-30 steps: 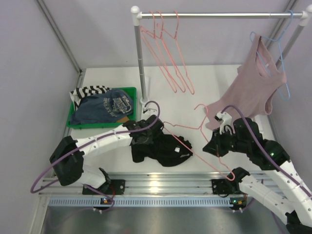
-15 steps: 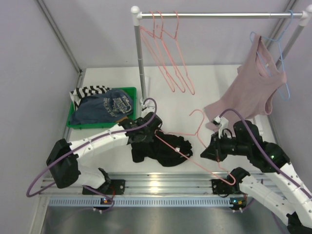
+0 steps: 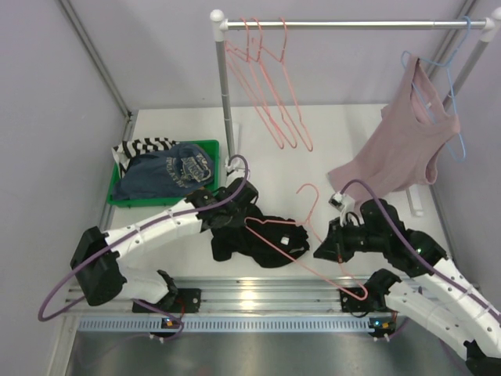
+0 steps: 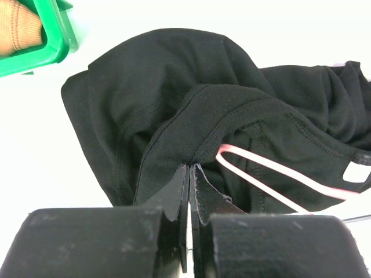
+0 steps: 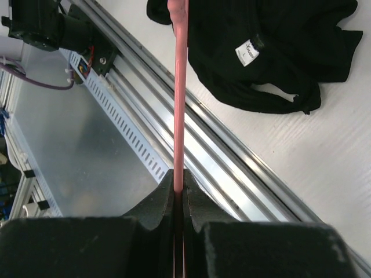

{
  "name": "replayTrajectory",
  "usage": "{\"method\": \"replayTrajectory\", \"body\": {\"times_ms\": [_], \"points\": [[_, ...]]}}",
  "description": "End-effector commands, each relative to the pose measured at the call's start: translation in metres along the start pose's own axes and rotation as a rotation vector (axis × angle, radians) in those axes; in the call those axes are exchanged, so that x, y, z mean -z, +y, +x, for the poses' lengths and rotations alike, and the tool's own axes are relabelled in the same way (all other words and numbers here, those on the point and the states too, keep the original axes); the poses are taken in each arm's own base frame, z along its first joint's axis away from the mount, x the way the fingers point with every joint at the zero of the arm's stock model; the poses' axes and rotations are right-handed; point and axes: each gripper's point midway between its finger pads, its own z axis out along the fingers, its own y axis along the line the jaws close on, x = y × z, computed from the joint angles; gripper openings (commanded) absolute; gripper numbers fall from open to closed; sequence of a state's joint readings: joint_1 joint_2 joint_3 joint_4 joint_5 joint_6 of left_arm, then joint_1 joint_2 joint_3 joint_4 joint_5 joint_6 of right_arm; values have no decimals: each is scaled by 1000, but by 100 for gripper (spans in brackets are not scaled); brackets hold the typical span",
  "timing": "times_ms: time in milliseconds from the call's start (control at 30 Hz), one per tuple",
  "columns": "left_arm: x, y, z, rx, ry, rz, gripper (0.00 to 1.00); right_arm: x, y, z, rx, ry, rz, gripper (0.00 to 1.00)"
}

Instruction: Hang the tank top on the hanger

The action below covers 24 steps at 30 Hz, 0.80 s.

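tank top [image 4: 174, 87]: black, crumpled | hanger [image 5: 180, 87]: salmon-pink wire, corner at its hem

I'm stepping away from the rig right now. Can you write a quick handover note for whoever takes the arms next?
The left gripper is shut on the hem of the black tank top, which lies bunched between the arms. The right gripper is shut on the wire of the salmon-pink hanger. Done: one hanger corner is brought up to the pinched hem. Left: thread the hanger through and seat both straps on its shoulders.
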<state>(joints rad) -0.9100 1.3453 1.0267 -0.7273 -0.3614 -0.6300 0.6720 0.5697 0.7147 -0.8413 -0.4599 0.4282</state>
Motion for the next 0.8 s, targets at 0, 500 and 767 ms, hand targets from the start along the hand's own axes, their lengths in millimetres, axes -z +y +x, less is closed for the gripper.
{"method": "replayTrajectory", "body": {"times_ms": [0, 500, 767], "points": [[17, -5, -16, 39, -45, 45, 0, -8, 12, -22, 10, -101, -53, 0], [43, 1, 3, 91, -21, 126, 0, -48, 21, -40, -33, -325, -158, 0], [63, 3, 4, 143, -51, 186, 0, -63, 21, -39, -33, -362, -200, 0]]}}
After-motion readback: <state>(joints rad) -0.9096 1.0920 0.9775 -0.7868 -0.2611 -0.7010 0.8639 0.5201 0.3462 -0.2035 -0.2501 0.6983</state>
